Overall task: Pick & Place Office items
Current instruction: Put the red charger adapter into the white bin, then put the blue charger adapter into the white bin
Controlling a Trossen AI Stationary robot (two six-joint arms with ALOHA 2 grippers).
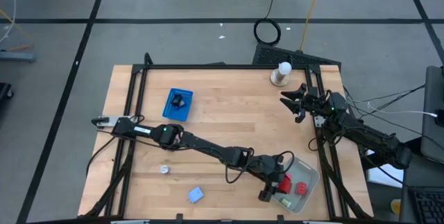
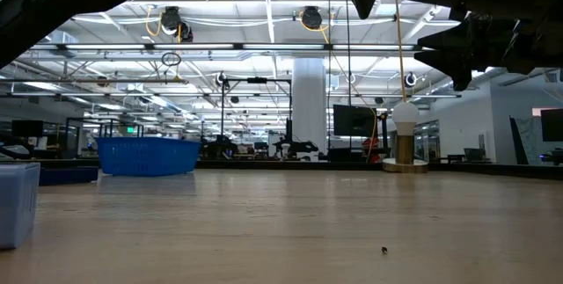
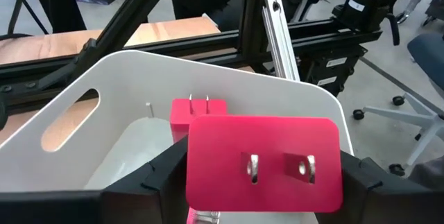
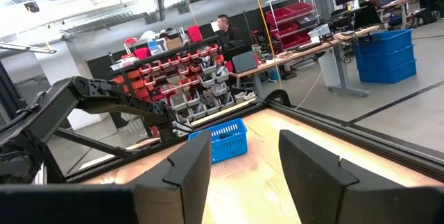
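My left gripper (image 1: 275,186) reaches over the translucent tray (image 1: 310,175) at the table's near right and is opening around a red block (image 3: 263,161) with two metal prongs on its face. A second red block (image 1: 301,188) lies in the tray; it also shows in the left wrist view (image 3: 198,109). A blue piece (image 1: 195,195) and a small silvery-white piece (image 1: 165,170) lie on the table near the front edge. A black binder clip (image 1: 178,101) lies in a blue basket (image 1: 177,104). My right gripper (image 1: 295,102) is open and empty, raised at the far right. My left gripper is releasing the red block's two opposite side faces (image 3: 193,172) from between its two fingers (image 3: 156,179). The pronged face is turned toward the wrist camera. The block is above the tray's inside, clear of the other red block.
A white knob-topped stand (image 1: 281,73) is at the table's far edge, close to my right gripper. Black frame rails (image 1: 132,99) run along the table's sides. The blue basket also shows in the right wrist view (image 4: 222,141). The table's middle is bare wood (image 1: 236,120).
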